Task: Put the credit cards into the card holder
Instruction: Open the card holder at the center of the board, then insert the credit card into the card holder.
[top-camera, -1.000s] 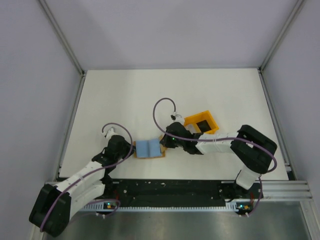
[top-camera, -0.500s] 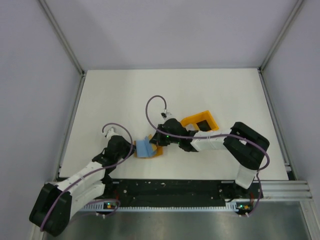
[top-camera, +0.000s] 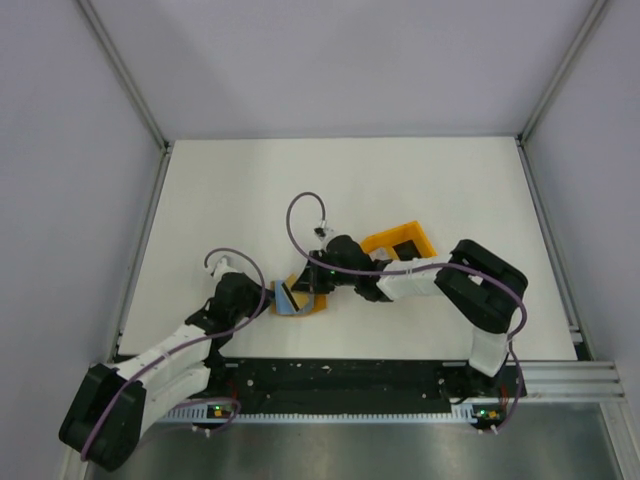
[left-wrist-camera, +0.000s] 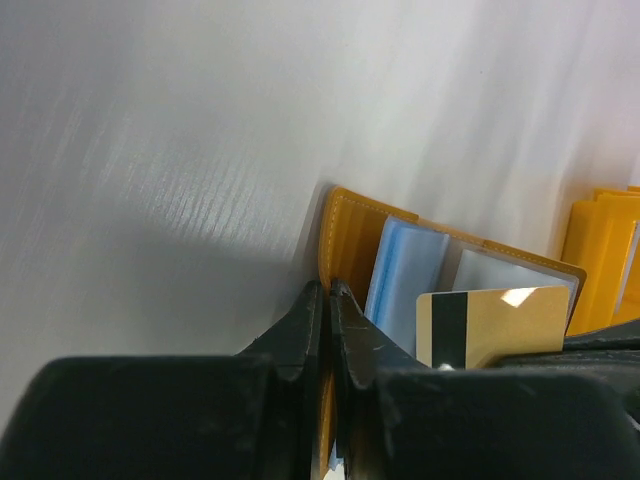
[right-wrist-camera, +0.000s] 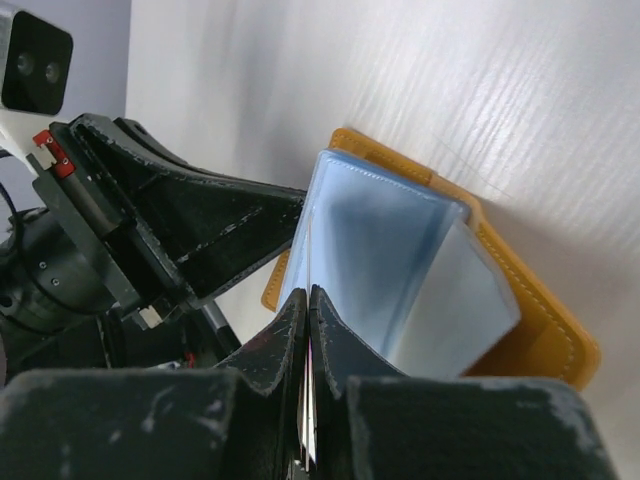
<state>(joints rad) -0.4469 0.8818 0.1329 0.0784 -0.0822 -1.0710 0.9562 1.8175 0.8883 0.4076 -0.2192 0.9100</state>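
Observation:
The orange card holder (top-camera: 312, 306) lies open just in front of the arms, its pale blue clear sleeves (right-wrist-camera: 380, 240) standing up from it. My left gripper (left-wrist-camera: 327, 291) is shut on the holder's left orange edge (left-wrist-camera: 347, 225). My right gripper (right-wrist-camera: 308, 293) is shut on a credit card, seen edge-on between its fingers and reaching in among the sleeves. In the left wrist view that credit card (left-wrist-camera: 495, 318) looks golden with a black stripe and stands over the sleeves. Other cards, a black one and a grey one, show in the orange box.
An orange open box (top-camera: 402, 246) sits just right of the holder, under the right arm; its edge (left-wrist-camera: 600, 255) shows in the left wrist view. White table runs to the walls on three sides. The left gripper's body (right-wrist-camera: 190, 235) is close beside the right fingers.
My right gripper has moved left with the card, from the holder's right edge to over its sleeves. The sleeves, flat a second ago, are now pushed up. The left gripper has held still.

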